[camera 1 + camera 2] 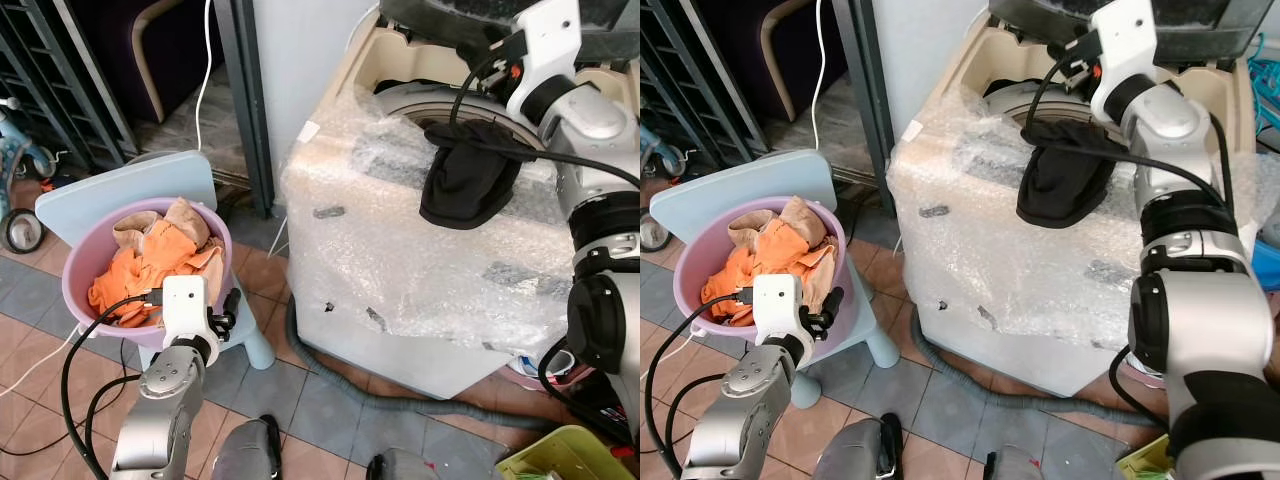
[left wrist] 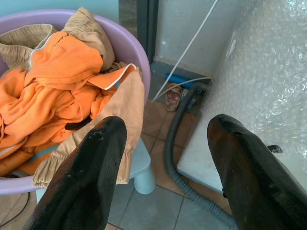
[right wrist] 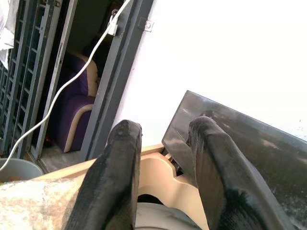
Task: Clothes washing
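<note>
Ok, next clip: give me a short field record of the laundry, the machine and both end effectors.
machine: washing machine wrapped in bubble wrap, lid up
dark garment: black cloth draped over the machine's front rim, half out of the drum
basin: purple basin on a pale blue stool, holding orange and tan clothes
left end effector: open, empty, beside the basin
right end effector: open, empty, raised above the drum opening
</note>
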Available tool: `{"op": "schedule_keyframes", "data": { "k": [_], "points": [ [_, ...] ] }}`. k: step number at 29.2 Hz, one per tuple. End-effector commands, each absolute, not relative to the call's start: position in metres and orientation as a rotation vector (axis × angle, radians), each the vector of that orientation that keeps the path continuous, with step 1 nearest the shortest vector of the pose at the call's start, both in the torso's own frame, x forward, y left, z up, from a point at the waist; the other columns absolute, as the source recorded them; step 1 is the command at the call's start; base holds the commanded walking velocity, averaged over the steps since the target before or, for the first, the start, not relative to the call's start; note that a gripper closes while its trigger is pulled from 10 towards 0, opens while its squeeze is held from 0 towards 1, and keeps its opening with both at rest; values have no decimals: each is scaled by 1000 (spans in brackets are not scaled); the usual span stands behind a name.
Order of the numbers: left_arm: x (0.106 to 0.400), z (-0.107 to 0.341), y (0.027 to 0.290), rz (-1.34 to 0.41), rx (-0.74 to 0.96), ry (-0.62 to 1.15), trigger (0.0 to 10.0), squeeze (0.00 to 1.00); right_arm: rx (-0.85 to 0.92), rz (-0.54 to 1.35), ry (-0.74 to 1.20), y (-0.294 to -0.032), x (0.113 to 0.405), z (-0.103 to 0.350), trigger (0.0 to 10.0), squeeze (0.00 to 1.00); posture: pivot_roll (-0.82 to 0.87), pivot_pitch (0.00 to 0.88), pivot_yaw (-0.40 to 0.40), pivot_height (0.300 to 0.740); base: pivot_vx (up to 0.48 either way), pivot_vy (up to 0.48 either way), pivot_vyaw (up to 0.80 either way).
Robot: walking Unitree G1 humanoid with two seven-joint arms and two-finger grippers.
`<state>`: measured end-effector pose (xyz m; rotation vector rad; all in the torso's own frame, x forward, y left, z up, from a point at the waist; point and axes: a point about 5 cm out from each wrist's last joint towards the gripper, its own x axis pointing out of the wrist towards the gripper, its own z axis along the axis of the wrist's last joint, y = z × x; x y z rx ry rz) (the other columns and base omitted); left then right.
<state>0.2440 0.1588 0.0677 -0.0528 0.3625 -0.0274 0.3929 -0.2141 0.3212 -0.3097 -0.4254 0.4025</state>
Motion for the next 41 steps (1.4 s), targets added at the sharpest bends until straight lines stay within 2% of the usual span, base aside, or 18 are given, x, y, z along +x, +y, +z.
{"op": "schedule_keyframes", "data": {
  "k": [1,7,10,12,13,16,19,21,23,24,25,27,31,34,38,39,40,41],
  "points": [
    [244,65,159,-27,-38,374,10000,0,-261,455,-409,-220,387,314,10000,1000,-43,82,18,740,0,0,0],
    [244,65,159,-29,-39,372,10000,0,-202,677,-360,-218,359,297,10000,1000,-47,74,23,740,0,0,0],
    [245,65,160,-33,-38,372,10000,0,-252,814,-227,-220,339,275,10000,1000,-56,75,25,740,0,0,0],
    [247,64,159,-40,-42,376,10000,0,-307,913,-67,-227,325,248,10000,1000,-65,74,28,740,0,0,0],
    [247,64,159,-40,-42,376,10000,0,-307,913,-67,-227,325,248,10000,1000,-65,74,28,740,0,0,0],
    [249,64,157,-47,-43,376,10000,0,-352,932,99,-235,321,221,10000,1000,-62,71,29,740,0,0,0],
    [249,64,157,-46,-43,373,10000,0,-393,859,187,-242,326,206,10000,1000,-57,70,28,740,0,0,0],
    [249,64,158,-40,-41,370,10000,0,-429,740,210,-250,335,200,10000,1000,-49,65,21,740,0,0,0],
    [248,64,159,-29,-42,371,10000,0,-488,522,159,-262,350,210,10000,1000,-46,64,20,740,0,0,0],
    [248,64,159,-29,-42,371,10000,0,-488,522,159,-262,350,210,10000,1000,-46,64,20,740,0,0,0],
    [248,64,159,-27,-42,371,10000,0,-490,441,136,-267,355,216,10000,1000,-45,64,17,740,0,0,0],
    [248,63,159,-23,-43,371,10000,0,-437,234,-117,-273,366,262,10000,1000,-47,64,17,740,0,0,0],
    [248,63,159,-24,-43,371,10000,0,-399,227,-208,-270,366,277,10000,1000,-50,65,17,740,0,0,0],
    [249,63,159,-31,-46,373,10000,0,-288,384,-305,-247,359,288,10000,1000,-57,67,21,740,0,0,0],
    [250,64,158,-36,-53,369,10000,0,-201,493,-298,-232,354,282,10000,1000,-60,69,22,740,0,0,0],
    [250,64,157,-37,-56,368,10000,0,-184,536,-297,-223,351,279,10000,0,-62,69,23,740,0,0,0],
    [251,65,157,-28,-70,360,10000,0,-153,553,-292,-208,349,272,10000,0,-65,70,26,740,0,0,0],
    [252,66,157,-24,-73,357,10000,0,-144,553,-288,-204,349,270,10000,0,-66,70,26,740,0,0,0]
  ]
}}
